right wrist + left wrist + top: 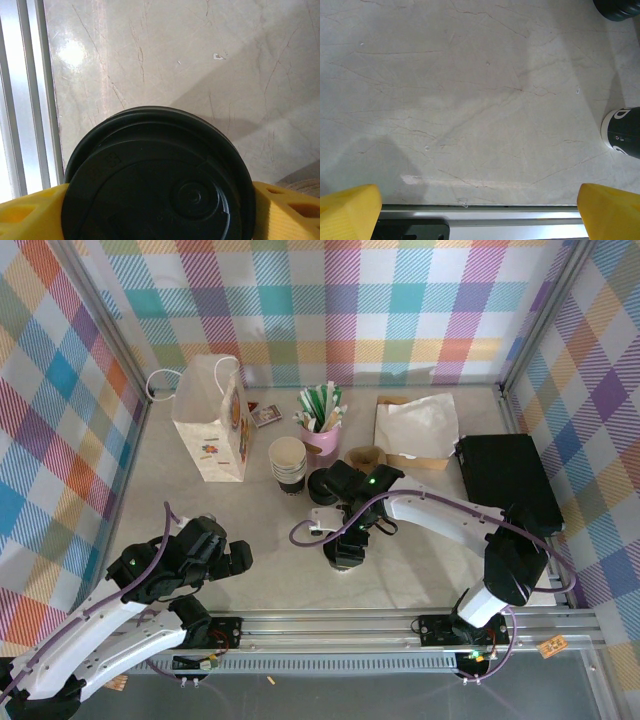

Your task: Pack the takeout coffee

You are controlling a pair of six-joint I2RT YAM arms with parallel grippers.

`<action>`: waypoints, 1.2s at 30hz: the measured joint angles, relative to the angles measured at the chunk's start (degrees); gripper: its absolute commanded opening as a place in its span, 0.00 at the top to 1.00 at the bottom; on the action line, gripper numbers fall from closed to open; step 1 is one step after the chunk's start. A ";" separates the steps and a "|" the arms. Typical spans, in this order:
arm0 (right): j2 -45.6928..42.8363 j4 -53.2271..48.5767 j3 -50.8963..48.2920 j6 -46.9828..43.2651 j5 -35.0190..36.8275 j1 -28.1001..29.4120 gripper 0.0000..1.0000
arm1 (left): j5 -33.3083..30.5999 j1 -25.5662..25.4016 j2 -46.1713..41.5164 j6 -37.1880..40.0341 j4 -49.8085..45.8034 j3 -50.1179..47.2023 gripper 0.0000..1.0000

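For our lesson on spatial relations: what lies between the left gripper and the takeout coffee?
Bare tabletop: the top view shows nothing standing between the left gripper and the takeout coffee, and the left wrist view agrees.

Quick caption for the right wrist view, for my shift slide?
Black coffee lid framed between the right gripper's yellow fingers, pale table beyond.

One takeout coffee (155, 185), one paper bag (212, 420)
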 measured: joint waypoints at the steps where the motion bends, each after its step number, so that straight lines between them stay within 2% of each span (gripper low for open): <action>1: 0.00 0.04 0.00 0.20 0.00 0.00 0.24 | -0.02 0.00 0.00 0.00 0.00 0.00 0.00; 9: 0.11 -0.79 0.42 4.28 0.50 0.00 0.33 | -0.04 0.00 0.13 0.02 -0.02 0.15 0.00; 19: 0.31 -3.39 3.69 19.74 3.43 0.02 0.38 | -0.07 0.00 1.66 0.70 0.04 1.49 0.00; 27: 0.31 -6.88 8.09 30.93 4.74 0.04 0.40 | -0.98 0.00 4.39 3.91 0.13 5.70 0.00; 36: -1.68 -11.74 13.16 39.93 5.60 -0.63 0.42 | -3.32 0.00 8.44 11.06 3.04 12.96 0.00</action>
